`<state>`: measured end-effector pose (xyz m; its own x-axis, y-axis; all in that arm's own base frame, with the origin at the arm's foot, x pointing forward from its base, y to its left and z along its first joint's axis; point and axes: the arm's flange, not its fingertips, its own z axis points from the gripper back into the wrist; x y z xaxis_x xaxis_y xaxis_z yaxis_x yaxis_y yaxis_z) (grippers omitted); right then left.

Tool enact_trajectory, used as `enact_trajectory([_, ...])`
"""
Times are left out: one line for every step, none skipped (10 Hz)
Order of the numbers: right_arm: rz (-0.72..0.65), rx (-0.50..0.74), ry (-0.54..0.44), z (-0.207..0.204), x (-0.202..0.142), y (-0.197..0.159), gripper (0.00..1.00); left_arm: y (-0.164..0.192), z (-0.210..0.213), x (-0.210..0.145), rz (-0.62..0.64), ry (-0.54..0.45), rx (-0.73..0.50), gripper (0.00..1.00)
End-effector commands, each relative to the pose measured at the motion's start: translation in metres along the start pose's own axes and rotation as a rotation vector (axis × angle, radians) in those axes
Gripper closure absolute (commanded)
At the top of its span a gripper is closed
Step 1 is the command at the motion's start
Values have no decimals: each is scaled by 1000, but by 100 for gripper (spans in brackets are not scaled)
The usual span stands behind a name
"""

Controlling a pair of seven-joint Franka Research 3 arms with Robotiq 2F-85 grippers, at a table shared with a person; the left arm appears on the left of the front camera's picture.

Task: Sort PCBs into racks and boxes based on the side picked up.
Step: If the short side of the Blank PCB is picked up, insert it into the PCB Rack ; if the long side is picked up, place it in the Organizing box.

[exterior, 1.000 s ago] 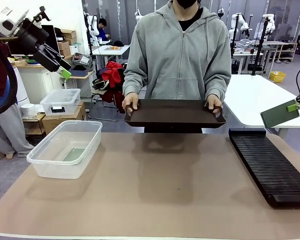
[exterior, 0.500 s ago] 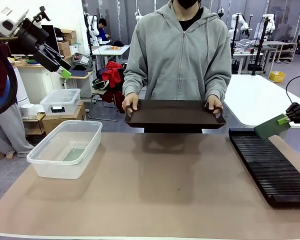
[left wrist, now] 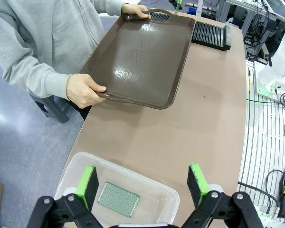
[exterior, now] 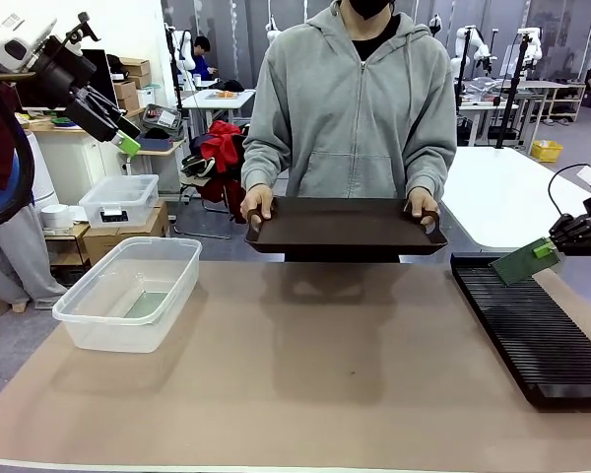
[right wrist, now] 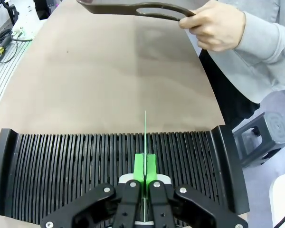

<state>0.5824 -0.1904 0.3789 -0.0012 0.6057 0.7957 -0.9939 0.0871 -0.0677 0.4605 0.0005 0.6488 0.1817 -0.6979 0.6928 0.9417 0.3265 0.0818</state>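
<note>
The right gripper (exterior: pixel 544 249), clenched on a circuit board (exterior: pixel 517 264), has dropped from higher up at the table's right edge to just above the far end of the black rack (exterior: pixel 532 325). In the right wrist view the board (right wrist: pixel 145 142) stands edge-on, lined up with the slots near the rack's middle (whether it has entered one I cannot tell). So this board looks close to being slotted. The left gripper (left wrist: pixel 142 183) hangs with jaws spread wide, grasping nothing, above the clear tub (exterior: pixel 130 293), where the other board (left wrist: pixel 118 199) already lies flat. The person holds a brown tray (exterior: pixel 343 223) at the far side.
</note>
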Motion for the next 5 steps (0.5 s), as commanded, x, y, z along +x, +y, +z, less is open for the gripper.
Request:
enact_trajectory([-29, 27, -32, 8, 1, -4, 98, 0, -1, 0, 1, 1, 0, 0])
enact_trajectory([0, 0, 0, 0, 0, 0, 98, 0, -1, 0, 1, 1, 0, 0])
enact_trajectory([0, 0, 0, 0, 0, 0, 98, 0, -1, 0, 1, 1, 0, 0])
enact_trajectory([0, 0, 0, 0, 0, 0, 98, 0, -1, 0, 1, 1, 0, 0])
enact_trajectory([-8, 5, -8, 2, -3, 1, 98, 0, -1, 0, 1, 1, 0, 0])
